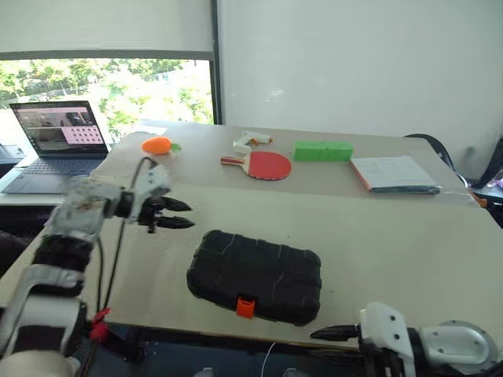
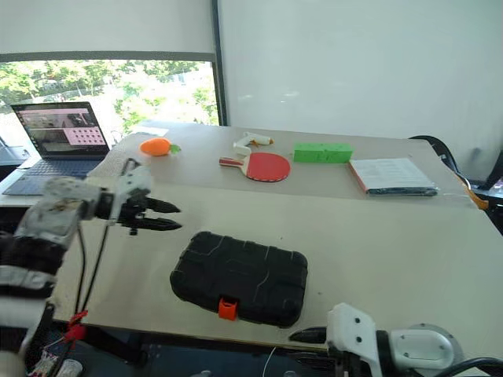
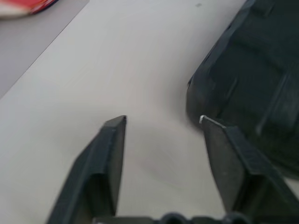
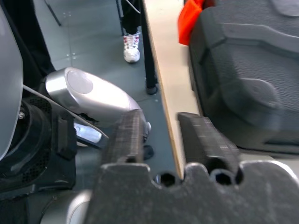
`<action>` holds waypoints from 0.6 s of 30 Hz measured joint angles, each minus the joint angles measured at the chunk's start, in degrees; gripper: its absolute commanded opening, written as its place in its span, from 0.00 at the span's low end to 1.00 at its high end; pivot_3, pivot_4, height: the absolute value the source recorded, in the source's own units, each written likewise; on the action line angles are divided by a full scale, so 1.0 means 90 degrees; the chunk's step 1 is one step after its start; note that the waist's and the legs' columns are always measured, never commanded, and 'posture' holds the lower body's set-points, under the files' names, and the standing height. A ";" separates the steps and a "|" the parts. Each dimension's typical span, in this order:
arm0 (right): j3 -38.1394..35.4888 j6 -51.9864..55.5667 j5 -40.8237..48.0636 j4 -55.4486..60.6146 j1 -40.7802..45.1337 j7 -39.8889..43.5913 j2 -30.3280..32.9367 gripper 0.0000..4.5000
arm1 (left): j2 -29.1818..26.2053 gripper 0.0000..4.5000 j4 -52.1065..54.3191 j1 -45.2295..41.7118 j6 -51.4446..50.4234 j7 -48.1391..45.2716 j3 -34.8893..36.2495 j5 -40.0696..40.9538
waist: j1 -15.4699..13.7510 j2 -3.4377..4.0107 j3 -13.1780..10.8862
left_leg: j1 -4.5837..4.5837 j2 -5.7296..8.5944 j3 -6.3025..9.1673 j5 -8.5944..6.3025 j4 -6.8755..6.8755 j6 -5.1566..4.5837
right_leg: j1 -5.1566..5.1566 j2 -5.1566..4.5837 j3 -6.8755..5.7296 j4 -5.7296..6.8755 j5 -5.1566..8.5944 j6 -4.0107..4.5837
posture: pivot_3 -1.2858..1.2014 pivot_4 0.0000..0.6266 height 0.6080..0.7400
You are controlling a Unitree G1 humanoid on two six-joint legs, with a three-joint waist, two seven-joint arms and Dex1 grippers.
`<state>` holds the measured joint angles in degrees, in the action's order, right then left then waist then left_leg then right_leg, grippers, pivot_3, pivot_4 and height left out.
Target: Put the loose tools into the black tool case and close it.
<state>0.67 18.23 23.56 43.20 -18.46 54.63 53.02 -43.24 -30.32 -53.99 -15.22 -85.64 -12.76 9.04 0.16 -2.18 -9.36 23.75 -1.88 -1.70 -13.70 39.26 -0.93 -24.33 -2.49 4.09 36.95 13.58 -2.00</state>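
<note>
Black tool case [image 1: 255,276] shut at desk [image 1: 409,236] near edge, long axis along it, latch outward; left tool [image 1: 182,214], jaws apart, nearer its left end; right tool [image 1: 318,334] nearly together, empty, below edge.

Our arms are white and silver-grey shells with black joints. A black cable with a red tie runs along the left arm [image 1: 63,259]; each claw has black tapered fingers [image 3: 105,163].

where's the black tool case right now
The black tool case lies closed, orange latch toward the robot, near the front edge of the table, between the left gripper and the right gripper.
</note>
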 measured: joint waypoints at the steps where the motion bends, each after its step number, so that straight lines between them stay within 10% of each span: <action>1: 0.0115 0.0038 -0.0066 -0.0018 0.0120 -0.0040 -0.0035 0.00 | 0.0052 0.13 0.0018 -0.0066 -0.0007 -0.0184 -0.0077 0.0001 | 0.0046 0.0000 0.0000 | 0.0000 -0.0001 0.0001 -0.0001 0.0000 -0.0002 | 0.0000 0.0001 0.0000 0.0001 0.0001 0.0001 | 0.52 0.24 0.99; 18: 0.0971 0.0613 -0.0847 -0.1171 0.1790 -0.0556 -0.0791 0.00 | -0.0374 0.03 0.1848 0.0417 -0.0005 -0.0735 -0.1626 0.0667 | 0.0081 0.0000 0.0000 | -0.0015 -0.0005 0.0011 0.0000 0.0038 -0.0001 | 0.0016 0.0004 -0.0003 0.0026 0.0001 0.0000 | 0.52 0.24 0.99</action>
<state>9.41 23.75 15.93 32.67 -2.34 49.63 45.90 -46.61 -13.69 -50.24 -15.27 -92.26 -27.39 15.05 0.88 -2.18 -9.36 23.62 -1.92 -1.60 -13.70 39.60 -0.94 -24.19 -2.46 4.06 37.19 13.59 -2.00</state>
